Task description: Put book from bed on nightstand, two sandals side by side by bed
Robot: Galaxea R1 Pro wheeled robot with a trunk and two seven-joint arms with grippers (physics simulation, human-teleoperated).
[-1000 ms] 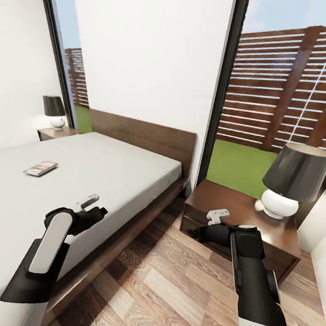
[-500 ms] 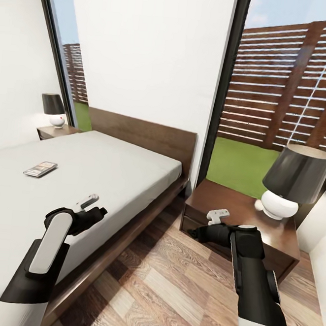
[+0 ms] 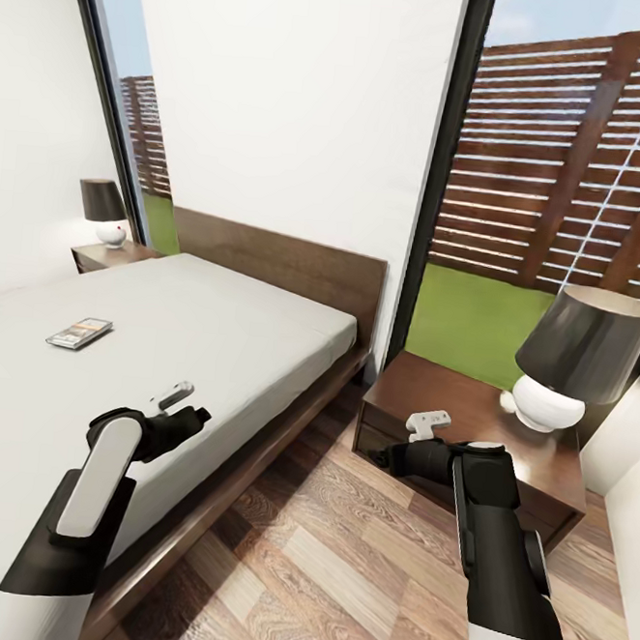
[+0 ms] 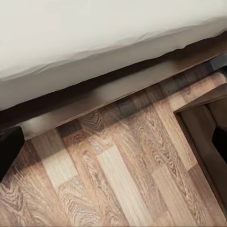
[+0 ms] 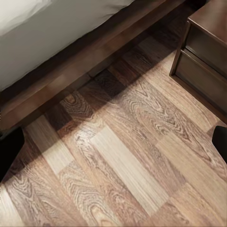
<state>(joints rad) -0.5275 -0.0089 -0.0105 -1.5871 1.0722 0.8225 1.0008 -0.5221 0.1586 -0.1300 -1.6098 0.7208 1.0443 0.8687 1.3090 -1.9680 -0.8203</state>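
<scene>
book [image 3: 79, 332] lies on bed [image 3: 212, 330], ahead-left of left claw [image 3: 174, 396], the nearer arm. Long axis angles toward headboard. Both claws, incl. right claw [image 3: 429, 423]: state can't tell.

A bedroom holds 1 bed [image 3: 194, 319] with 1 book [image 3: 79, 331] on its mattress. There are 2 nightstands, 1 at the far left [image 3: 100, 255] and 1 at the near right [image 3: 449, 399], each carrying 1 of the 2 black-shaded lamps [image 3: 102, 210] [image 3: 574, 357]. Tall windows number 2, left [image 3: 135, 100] and right [image 3: 565, 186].
</scene>
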